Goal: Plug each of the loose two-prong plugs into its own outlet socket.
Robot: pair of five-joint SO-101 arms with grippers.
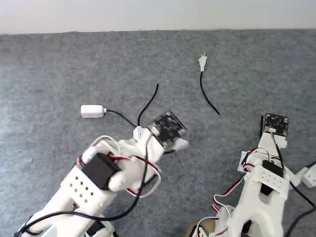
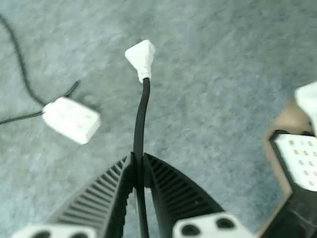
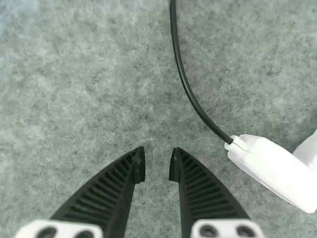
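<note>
Grey, carpet-like tabletop (image 1: 59, 59) spreads beneath both my arms. My left gripper (image 2: 141, 158) is pressed together on a black cord (image 2: 141, 114), pinching it a little way behind its white two-prong plug (image 2: 140, 58), which points out ahead of the gripper, near the white outlet socket (image 2: 72, 120). My right gripper (image 3: 156, 166) sits low over the tabletop, slightly spread and holding nothing, beside a white block (image 3: 272, 171) with its own cord. A second plug (image 1: 202, 60) lies well apart, toward the far edge.

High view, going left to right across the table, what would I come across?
white outlet socket → left arm's wrist camera board → white two-prong plug → right arm's wrist camera board
</note>
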